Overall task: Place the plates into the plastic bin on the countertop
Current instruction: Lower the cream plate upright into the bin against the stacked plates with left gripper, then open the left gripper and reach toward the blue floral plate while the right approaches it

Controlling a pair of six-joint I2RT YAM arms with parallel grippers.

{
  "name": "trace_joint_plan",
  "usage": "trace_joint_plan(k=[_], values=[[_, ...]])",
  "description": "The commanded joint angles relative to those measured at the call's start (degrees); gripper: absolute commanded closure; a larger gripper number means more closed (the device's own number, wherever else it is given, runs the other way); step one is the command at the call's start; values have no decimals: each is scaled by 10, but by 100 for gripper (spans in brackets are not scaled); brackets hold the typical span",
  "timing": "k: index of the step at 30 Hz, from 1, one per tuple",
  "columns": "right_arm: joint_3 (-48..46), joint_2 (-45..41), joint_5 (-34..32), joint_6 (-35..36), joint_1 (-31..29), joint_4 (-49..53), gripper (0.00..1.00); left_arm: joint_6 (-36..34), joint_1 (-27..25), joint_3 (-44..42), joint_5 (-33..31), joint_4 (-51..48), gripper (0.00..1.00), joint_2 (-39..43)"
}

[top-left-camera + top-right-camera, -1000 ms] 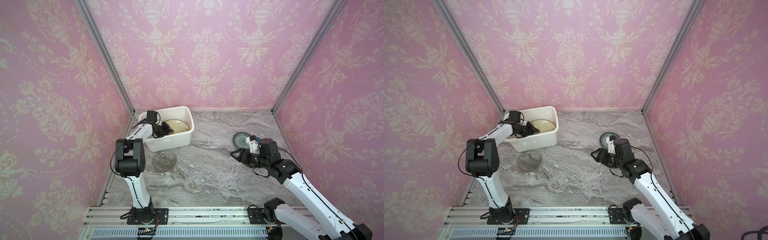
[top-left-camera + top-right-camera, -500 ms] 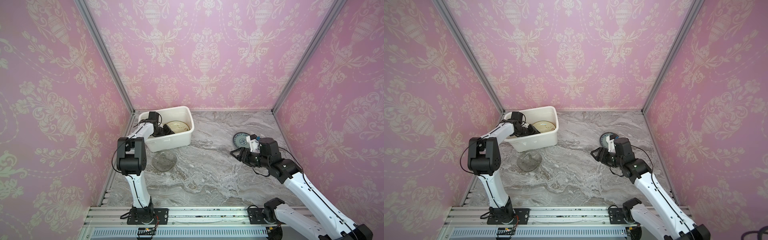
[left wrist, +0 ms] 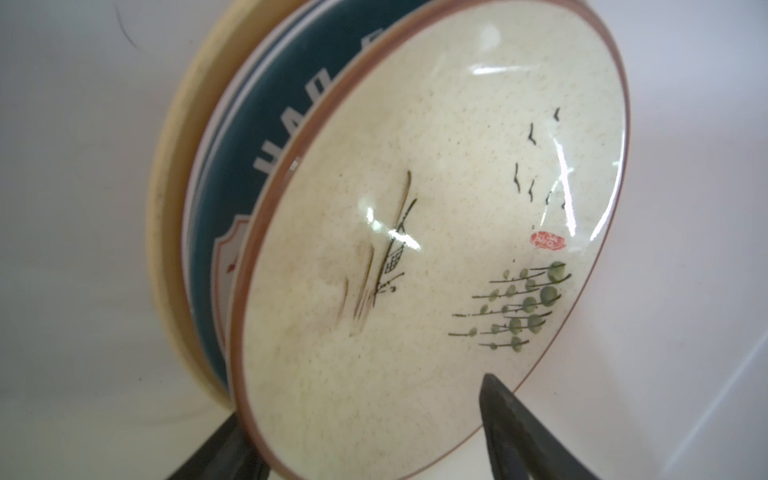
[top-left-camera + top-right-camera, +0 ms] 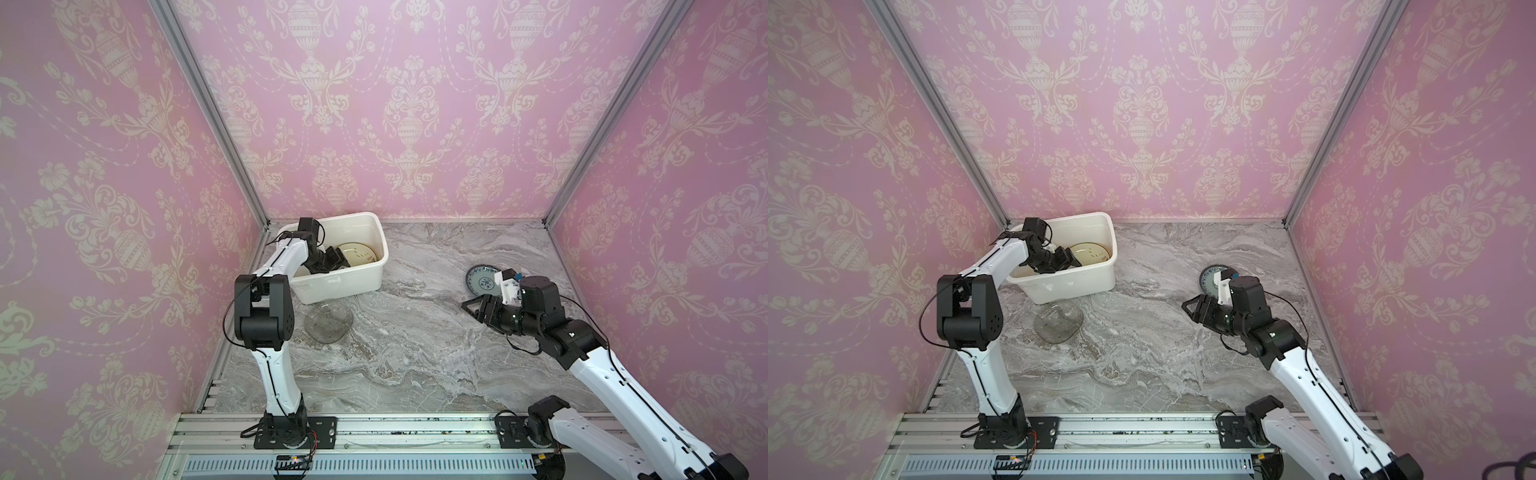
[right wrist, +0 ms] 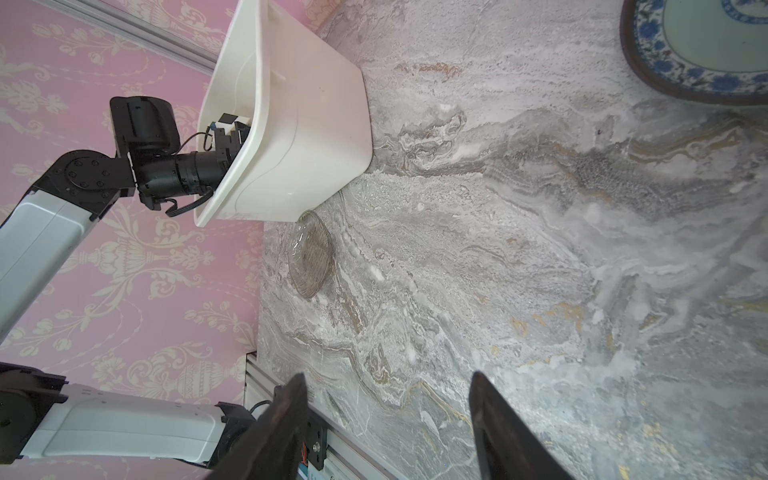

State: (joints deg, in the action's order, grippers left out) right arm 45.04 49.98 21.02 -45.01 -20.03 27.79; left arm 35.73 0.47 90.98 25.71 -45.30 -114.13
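Resting in plastic bin (image 4: 349, 286), cream plate (image 3: 415, 249) against blue plate (image 3: 266, 124)

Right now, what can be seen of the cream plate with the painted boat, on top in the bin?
The cream plate is round, shallow and glossy, speckled ceramic by its look, with a thin brown rim and a painted boat, birds, red seal and green-dotted branches. It lies face up in the plastic bin, stacked on a dark teal plate with white lettering. The open left end effector has a finger on either side of its rim.
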Motion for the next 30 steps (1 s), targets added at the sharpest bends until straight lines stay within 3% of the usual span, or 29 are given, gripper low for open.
trace_joint_plan(k=[1,10,18,30], values=[[7,-12,-29,0,-2,32,37,-29,-4,12,-44,-63,19,-11],[41,-3,-130,-1,-2,161,34,-57,-4,19,-88,-99,14,0],[57,-18,-182,3,-2,201,33,-79,-4,4,-117,-104,9,44],[106,52,-228,45,9,213,30,-109,-2,-18,-158,-90,4,147]])
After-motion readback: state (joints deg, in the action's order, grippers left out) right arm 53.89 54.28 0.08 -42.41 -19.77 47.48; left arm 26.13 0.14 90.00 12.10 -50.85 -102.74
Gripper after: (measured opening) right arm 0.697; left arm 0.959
